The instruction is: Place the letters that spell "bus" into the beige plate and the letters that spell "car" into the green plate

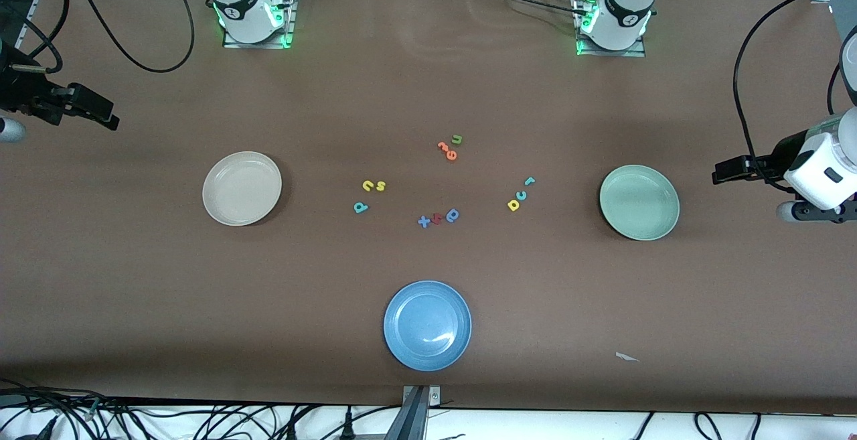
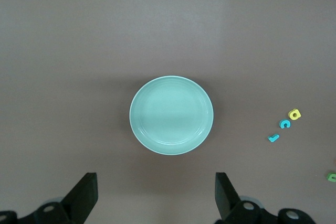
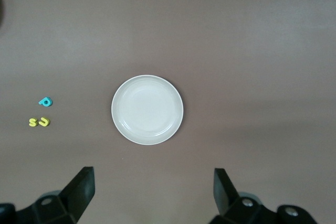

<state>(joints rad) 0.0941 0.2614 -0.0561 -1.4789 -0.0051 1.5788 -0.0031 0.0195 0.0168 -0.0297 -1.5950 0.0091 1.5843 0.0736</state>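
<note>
The beige plate (image 1: 242,188) is seen toward the right arm's end of the bench (image 1: 134,279), the green plate (image 1: 639,202) toward the left arm's; each is empty, overhung by a waiting pincer, right pincer (image 3: 152,195) and left pincer (image 2: 156,199), fingers apart; between them lie teal "b" (image 1: 361,207), yellow "u" (image 1: 368,186), yellow "s" (image 1: 381,186), and yellow "a" (image 1: 513,205), teal "c" (image 1: 522,194), teal "r" (image 1: 529,180).

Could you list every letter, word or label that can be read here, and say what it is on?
"b", "u", "s": three foam letters on the table, beside the beige plate.
"c", "a", "r": three foam letters beside the green plate.
"x", "a": blue foam letters, an unreadable red one between them.
"u": green foam letter; the orange ones beside it are unreadable.
No printed labels are readable.
</note>
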